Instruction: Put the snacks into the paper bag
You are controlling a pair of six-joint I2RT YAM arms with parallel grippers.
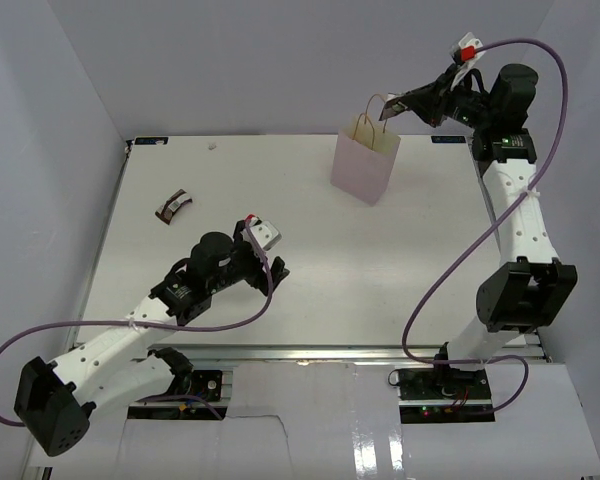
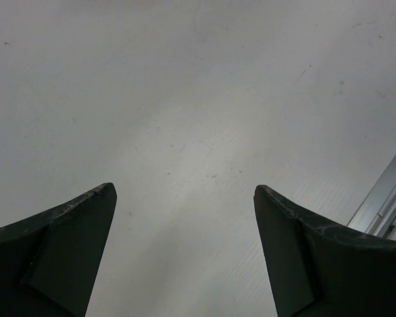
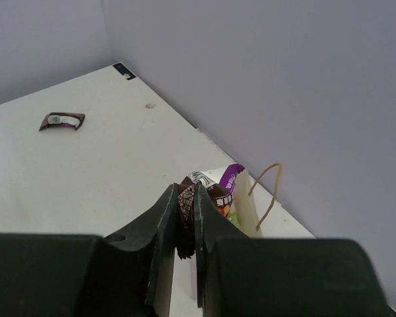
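My left arm (image 1: pixel 105 350) and right arm (image 1: pixel 520 215) are white shells with black joints. A purple cable (image 1: pixel 525 41) loops off each. My fingers (image 2: pixel 66 257) are dark, wedge-shaped, scuffed at the tips.

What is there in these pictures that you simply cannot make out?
1. Contents of the paper bag: the top view shows mostly its outside. In the right wrist view, the right fingers and the held bar cover most of its mouth.
2. Print on the loose bar: too small in both views.
3. Left fingers: their bases are cut off by the left wrist view's bottom edge.
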